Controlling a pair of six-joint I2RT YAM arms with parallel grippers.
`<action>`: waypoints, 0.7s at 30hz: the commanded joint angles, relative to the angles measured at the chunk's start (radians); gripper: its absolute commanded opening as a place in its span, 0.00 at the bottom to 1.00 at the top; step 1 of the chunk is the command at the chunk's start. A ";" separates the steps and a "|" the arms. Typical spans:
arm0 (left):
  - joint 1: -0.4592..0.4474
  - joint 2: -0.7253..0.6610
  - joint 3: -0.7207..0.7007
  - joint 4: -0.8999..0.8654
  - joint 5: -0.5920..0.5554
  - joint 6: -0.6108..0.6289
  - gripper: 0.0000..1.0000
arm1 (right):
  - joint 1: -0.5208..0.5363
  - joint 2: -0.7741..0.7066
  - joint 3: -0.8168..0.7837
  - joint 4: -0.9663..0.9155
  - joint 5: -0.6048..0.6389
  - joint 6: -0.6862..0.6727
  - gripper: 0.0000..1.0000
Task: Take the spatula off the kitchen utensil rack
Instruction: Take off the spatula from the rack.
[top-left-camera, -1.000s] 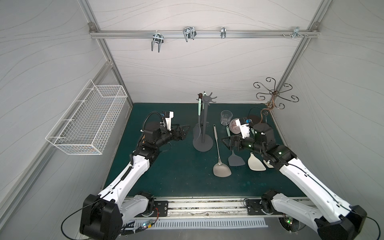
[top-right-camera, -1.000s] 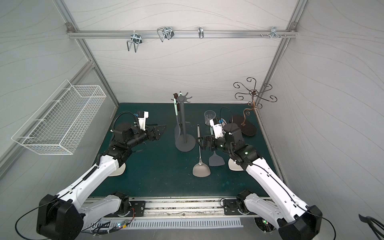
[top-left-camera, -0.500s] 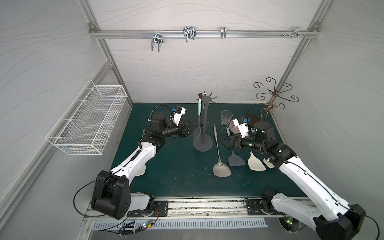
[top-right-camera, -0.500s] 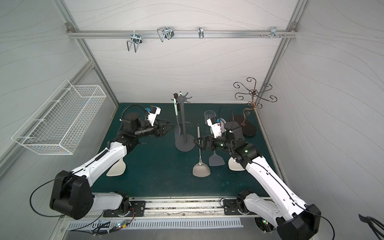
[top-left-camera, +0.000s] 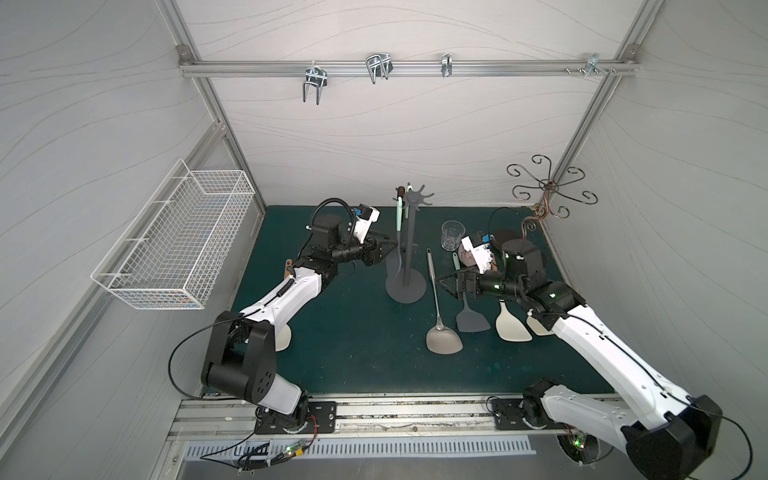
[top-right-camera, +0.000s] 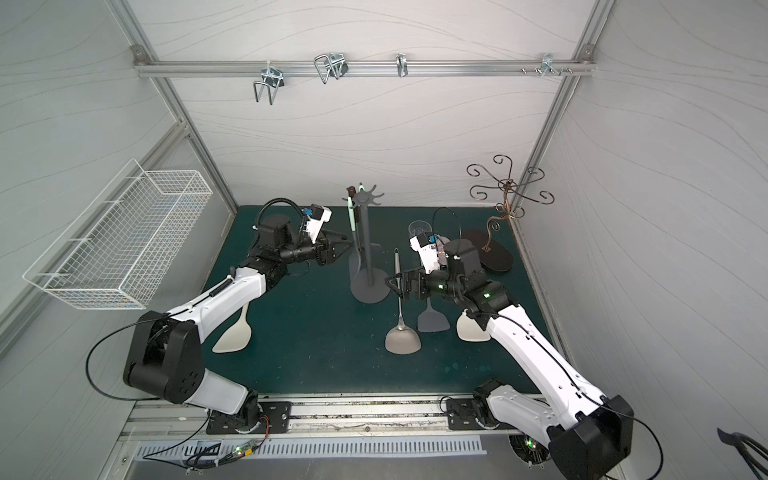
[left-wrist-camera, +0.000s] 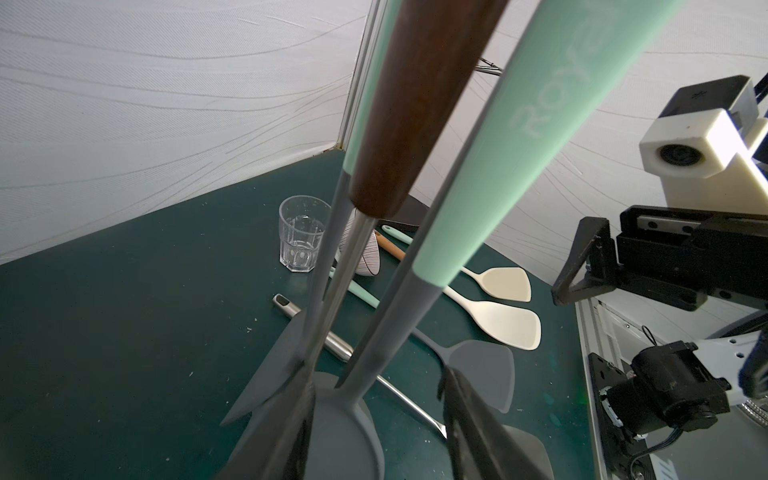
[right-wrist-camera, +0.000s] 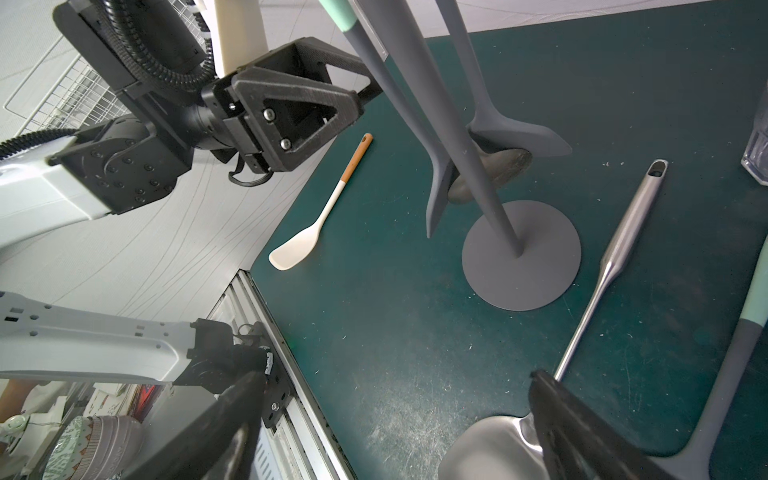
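Mint-handled spatula (left-wrist-camera: 498, 166) shaft between left tool (left-wrist-camera: 378, 374) jaws.

A: What is the kitchen utensil rack (right-wrist-camera: 536, 266) made of?
B: Smooth, matt dark grey all over. It looks like painted metal.
A: And the spatula (left-wrist-camera: 519, 137) on it?
B: The mint handle is soft, matt, rubbery-looking plastic, and the neck is matt grey.
A: The brown handle (left-wrist-camera: 415, 104)?
B: Dark wood, smooth, with a faint sheen.
A: The bench (right-wrist-camera: 374, 332)?
B: A matt green cover, scuffed and speckled. The turner (right-wrist-camera: 631, 224) is bare metal with a satin handle and a mirror-bright blade. The tumbler (left-wrist-camera: 300, 232) is clear glass, and the cream spatulas (left-wrist-camera: 505, 322) are smooth matt plastic.
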 joint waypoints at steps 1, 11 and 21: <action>0.003 0.026 0.055 0.129 0.054 -0.009 0.52 | -0.010 0.016 0.029 0.005 -0.010 -0.017 0.99; 0.003 0.054 0.072 0.205 0.117 -0.054 0.42 | -0.018 0.049 0.027 0.032 -0.020 -0.012 0.99; -0.004 0.086 0.078 0.219 0.137 -0.069 0.40 | -0.020 0.082 0.036 0.052 -0.042 -0.008 0.99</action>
